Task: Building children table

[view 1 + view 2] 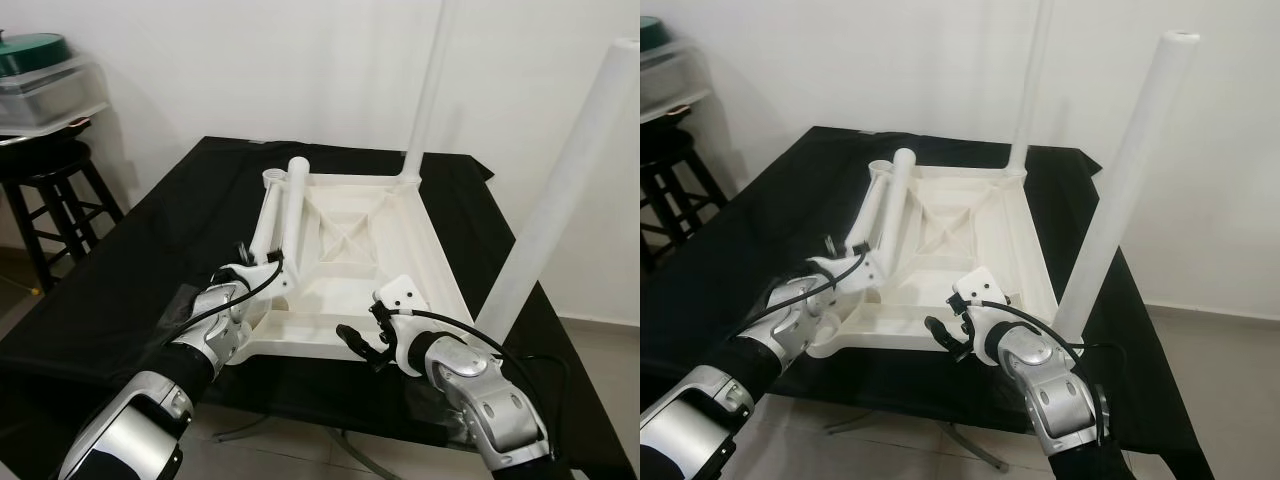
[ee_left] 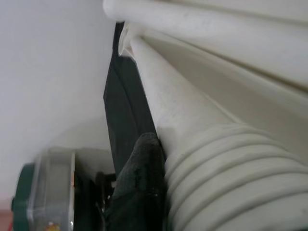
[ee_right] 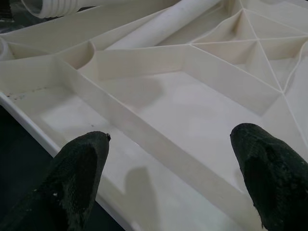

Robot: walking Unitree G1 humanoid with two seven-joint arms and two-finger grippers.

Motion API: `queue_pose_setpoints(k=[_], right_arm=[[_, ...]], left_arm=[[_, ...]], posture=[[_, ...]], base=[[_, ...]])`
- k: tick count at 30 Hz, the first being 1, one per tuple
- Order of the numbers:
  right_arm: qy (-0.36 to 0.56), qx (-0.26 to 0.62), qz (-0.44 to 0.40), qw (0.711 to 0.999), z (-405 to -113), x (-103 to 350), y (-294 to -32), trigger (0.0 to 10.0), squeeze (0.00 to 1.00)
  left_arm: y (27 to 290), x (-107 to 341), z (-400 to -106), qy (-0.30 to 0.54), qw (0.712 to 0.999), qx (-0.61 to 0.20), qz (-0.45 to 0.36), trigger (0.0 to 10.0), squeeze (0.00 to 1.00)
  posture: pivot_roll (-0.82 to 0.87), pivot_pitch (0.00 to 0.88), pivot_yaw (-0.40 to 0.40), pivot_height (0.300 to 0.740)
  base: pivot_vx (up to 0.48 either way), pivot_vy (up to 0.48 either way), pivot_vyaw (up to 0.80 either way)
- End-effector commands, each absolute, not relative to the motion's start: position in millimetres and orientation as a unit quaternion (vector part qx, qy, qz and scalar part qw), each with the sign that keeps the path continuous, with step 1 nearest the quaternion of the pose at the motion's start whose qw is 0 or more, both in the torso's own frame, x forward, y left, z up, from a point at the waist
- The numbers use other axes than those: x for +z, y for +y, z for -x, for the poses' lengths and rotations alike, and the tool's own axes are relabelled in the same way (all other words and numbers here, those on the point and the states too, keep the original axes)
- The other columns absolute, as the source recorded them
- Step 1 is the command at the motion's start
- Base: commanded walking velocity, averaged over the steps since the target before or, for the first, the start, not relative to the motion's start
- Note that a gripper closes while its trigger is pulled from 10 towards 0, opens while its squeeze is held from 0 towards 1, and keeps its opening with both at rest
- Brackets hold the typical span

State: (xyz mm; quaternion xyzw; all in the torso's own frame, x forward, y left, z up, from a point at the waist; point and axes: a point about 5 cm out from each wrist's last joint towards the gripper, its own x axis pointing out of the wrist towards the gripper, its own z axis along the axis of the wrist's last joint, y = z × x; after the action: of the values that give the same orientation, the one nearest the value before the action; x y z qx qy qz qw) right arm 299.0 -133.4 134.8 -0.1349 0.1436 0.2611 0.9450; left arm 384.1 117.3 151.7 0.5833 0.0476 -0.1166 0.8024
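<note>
In the left eye view a white plastic tabletop [image 1: 350, 255] lies upside down on a black-covered surface [image 1: 150, 250], its ribbed underside facing up. Two legs stand upright in its right-hand corners: a far leg [image 1: 432, 90] and a near leg [image 1: 565, 190]. A third leg [image 1: 285, 215] lies loose along the tabletop's left side, its near end at the left end effector [image 1: 262, 268], which sits at the near left corner. The right end effector [image 1: 362, 345] hovers at the tabletop's near edge, toward the right. A dark stool [image 1: 55, 185] stands off to the left beside the surface, with a tray and a green lid [image 1: 35, 50] on top. The right eye view gives the same layout, the empty far left socket [image 1: 883, 166] showing beside the lying leg's far end. In the left wrist view one black finger [image 2: 139, 183] presses against the leg's threaded end [image 2: 226, 178]; the other finger is hidden, so the grip looks clenched on the leg. In the right wrist view the two fingers [image 3: 79, 163] are spread wide, released, above the tabletop's ribbed compartments near its edge, holding nothing.
</note>
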Motion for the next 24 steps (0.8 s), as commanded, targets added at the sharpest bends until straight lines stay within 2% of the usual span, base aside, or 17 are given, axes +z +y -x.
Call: queue_pose_setpoints(k=[1, 9, 24], right_arm=[[0.14, 0.26, 0.138, 0.945, -298, 134, -133, 10.0, 0.0], [0.14, 0.256, 0.14, 0.946, -298, 135, -136, 10.0, 0.0], [0.089, 0.226, 0.107, 0.964, -306, 155, -145, 10.0, 0.0]], left_arm=[[121, 145, -383, 0.061, 0.804, -0.12, -0.58, 0.0, 0.0], [124, 147, -382, 0.05, 0.807, -0.109, -0.579, 0.0, 0.0], [143, 188, -381, -0.042, 0.849, -0.045, -0.525, 0.0, 0.0]], posture=[[-0.04, 0.0, -0.035, 0.74], [-0.04, 0.0, -0.036, 0.74], [-0.05, 0.0, -0.028, 0.74]], base=[[0.0, 0.0, 0.0], [0.0, 0.0, 0.0], [0.0, 0.0, 0.0]])
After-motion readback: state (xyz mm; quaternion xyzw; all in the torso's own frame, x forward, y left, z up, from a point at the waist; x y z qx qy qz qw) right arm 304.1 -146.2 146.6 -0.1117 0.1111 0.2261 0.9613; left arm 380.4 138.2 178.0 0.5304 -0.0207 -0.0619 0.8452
